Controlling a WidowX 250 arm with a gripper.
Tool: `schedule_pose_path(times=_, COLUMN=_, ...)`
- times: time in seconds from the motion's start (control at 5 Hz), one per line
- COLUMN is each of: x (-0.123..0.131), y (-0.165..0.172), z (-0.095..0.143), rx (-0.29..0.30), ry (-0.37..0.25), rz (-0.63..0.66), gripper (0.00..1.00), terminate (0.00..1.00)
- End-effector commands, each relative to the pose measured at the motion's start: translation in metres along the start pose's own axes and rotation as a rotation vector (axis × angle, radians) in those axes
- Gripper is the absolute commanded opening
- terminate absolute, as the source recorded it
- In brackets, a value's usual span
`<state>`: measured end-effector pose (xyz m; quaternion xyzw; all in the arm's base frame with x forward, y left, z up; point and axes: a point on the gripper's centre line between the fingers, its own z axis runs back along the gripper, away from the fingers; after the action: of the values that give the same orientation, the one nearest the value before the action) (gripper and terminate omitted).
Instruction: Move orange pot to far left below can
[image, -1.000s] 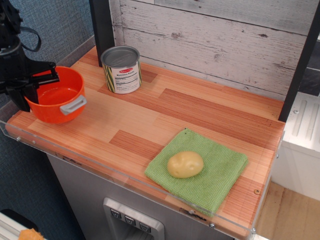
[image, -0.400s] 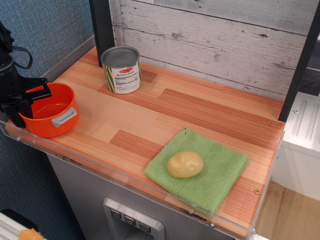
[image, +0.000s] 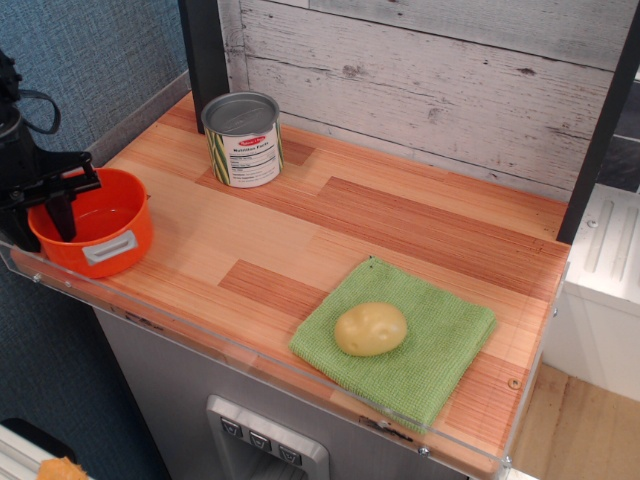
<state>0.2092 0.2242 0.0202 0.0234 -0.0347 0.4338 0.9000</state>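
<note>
The orange pot (image: 100, 228) rests level on the wooden counter at the far left front corner, its grey handle facing the front. The can (image: 242, 138) stands upright behind it and to the right, near the back wall, well apart from the pot. My black gripper (image: 48, 212) comes in from the left edge and straddles the pot's left rim. One finger (image: 63, 214) reaches down inside the pot and the other is outside, mostly hidden. The gripper looks open around the rim.
A green cloth (image: 400, 340) with a yellow potato (image: 371, 329) on it lies at the front right. A clear plastic lip (image: 200, 335) runs along the counter's front edge. A dark post (image: 205, 50) stands behind the can.
The pot, carried by my gripper, has come down and moved left toward the front corner. It has also levelled out and turned, so its grey handle now faces the front.
</note>
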Motion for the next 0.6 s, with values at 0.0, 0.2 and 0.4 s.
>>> schedule_pose_path(times=0.0, x=0.010, y=0.010, z=0.036, rx=-0.015, ry=-0.070, rz=-0.002, gripper=1.00, terminate=0.00)
schedule_pose_path(times=0.2, x=0.007, y=0.005, z=0.056, rx=0.011, ry=-0.097, rz=-0.008, gripper=1.00, terminate=0.00)
schedule_pose_path(times=0.4, x=0.003, y=0.003, z=0.081, rx=0.066, ry=-0.123, rz=0.021, gripper=1.00, terminate=0.00)
